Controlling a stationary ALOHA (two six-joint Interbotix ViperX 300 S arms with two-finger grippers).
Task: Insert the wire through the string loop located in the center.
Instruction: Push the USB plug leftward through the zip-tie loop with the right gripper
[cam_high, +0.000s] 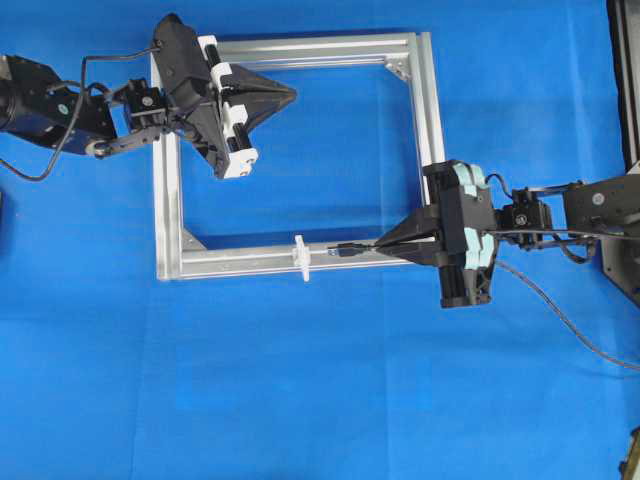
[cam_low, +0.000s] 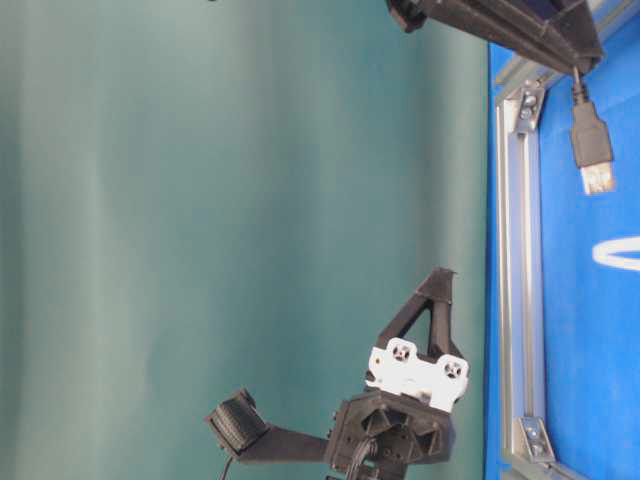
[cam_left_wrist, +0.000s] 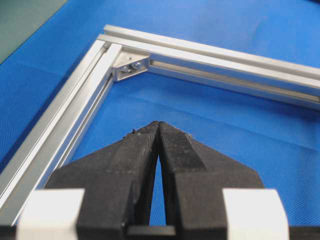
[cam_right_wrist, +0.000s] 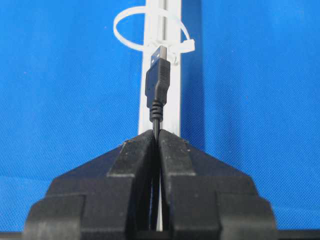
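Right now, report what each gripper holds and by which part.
The right gripper is shut on the wire, pinching the cable just behind its plug. The left gripper is shut and holds nothing.

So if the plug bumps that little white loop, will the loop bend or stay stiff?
Probably it bends a little, then springs back. The string loop is a very thin white band standing upright on the silver frame, so it looks light and springy. The wire sticks out straight from the right gripper, so its plug end seems stiff enough to nudge the loop aside.
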